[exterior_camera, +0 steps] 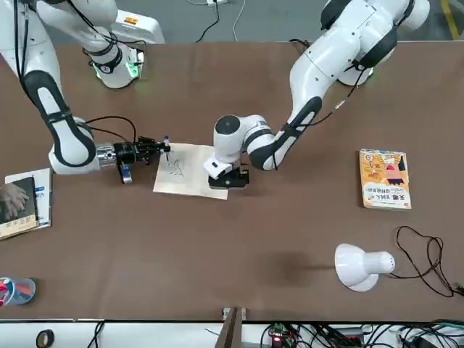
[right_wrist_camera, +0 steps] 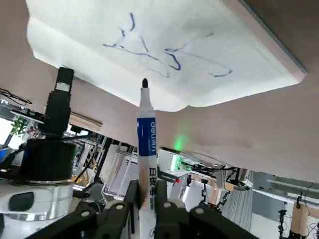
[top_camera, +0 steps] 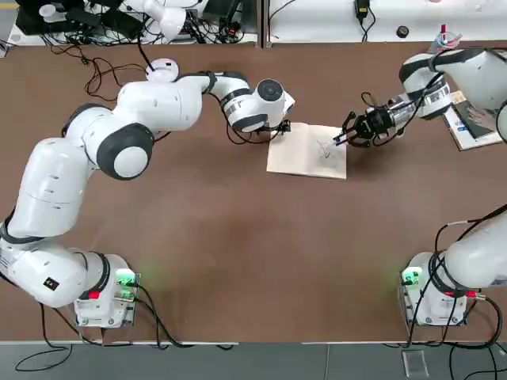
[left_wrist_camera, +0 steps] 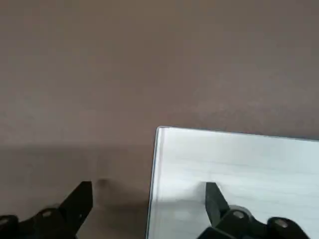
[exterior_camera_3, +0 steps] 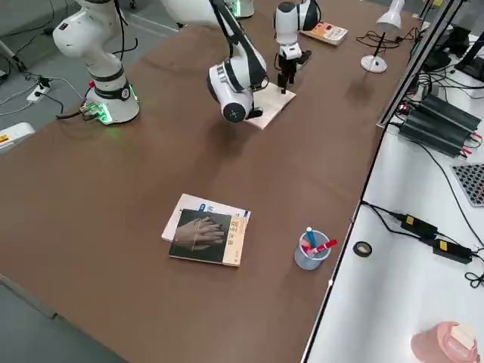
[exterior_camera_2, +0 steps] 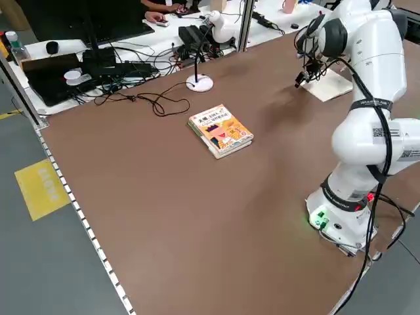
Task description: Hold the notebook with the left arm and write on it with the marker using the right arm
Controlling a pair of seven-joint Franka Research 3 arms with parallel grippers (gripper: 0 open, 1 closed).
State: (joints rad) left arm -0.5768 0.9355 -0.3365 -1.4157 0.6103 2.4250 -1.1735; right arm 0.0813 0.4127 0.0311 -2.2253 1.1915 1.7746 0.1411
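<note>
From my top view the notebook lies mid-table, left gripper on its left edge, right gripper at its right edge with the marker over the page (contact unclear). Lamp and book sit farther left.

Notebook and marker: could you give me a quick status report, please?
Left gripper open, one finger on the notebook corner, one off it. Right gripper shut on the marker, tip just off the scribbled page. Nothing in the way.

Cream-white notebook, blue scribbles; white marker, blue band; orange-yellow illustrated book; brown table.
</note>
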